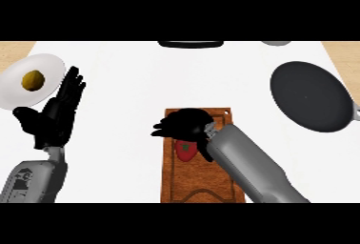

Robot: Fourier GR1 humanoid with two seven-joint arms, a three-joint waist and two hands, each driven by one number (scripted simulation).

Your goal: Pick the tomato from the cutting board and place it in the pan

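A dark round pan (311, 95) sits at two o'clock on the white counter (141, 105), nothing in it. A white plate (21, 90) at ten o'clock holds a yellow-brown item (32, 79). At centre, a brown cutting board (200, 176) carries the tomato (185, 149), red with a green stem, just below the right hand (181, 125), whose fingers curl downward above it. The left hand (55, 112) rests open at nine o'clock, fingers up
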